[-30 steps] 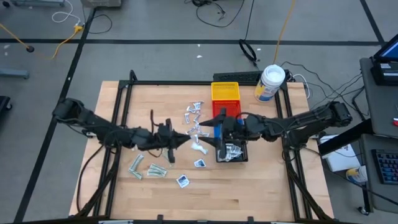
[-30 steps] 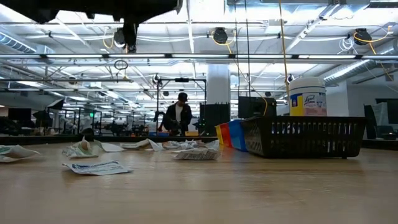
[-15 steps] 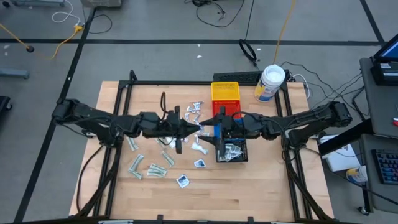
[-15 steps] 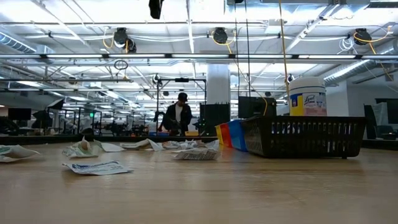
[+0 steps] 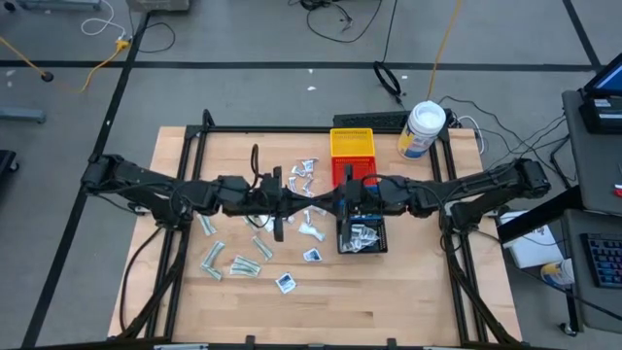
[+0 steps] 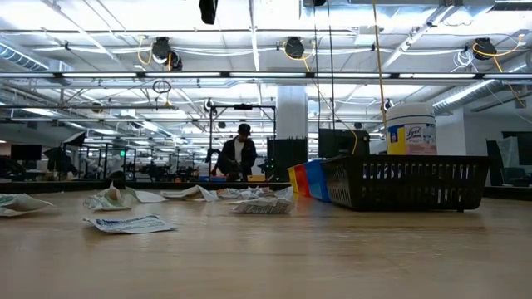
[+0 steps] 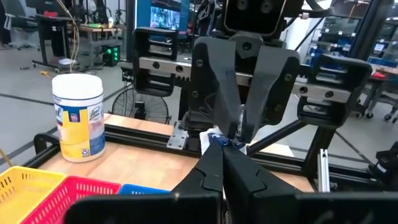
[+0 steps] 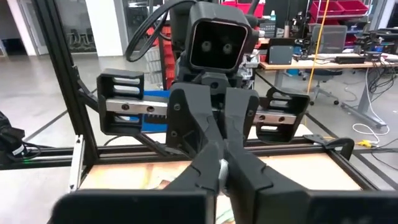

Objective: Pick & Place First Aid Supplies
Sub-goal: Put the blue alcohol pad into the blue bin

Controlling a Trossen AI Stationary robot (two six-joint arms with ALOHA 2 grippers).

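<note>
Packet handover above the table

Both grippers meet tip to tip in mid-air above the table point(image 5: 194, 301), left gripper point(image 5: 309, 206) and right gripper point(image 5: 325, 206) each clamped on one small white-and-blue packet point(image 7: 219, 138). I judge this a handover; next, one side lets go. Packet's long axis cannot be told

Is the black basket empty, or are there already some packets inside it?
Not empty. From above, the black basket holds several white and silver packets lying on its bottom.
</note>
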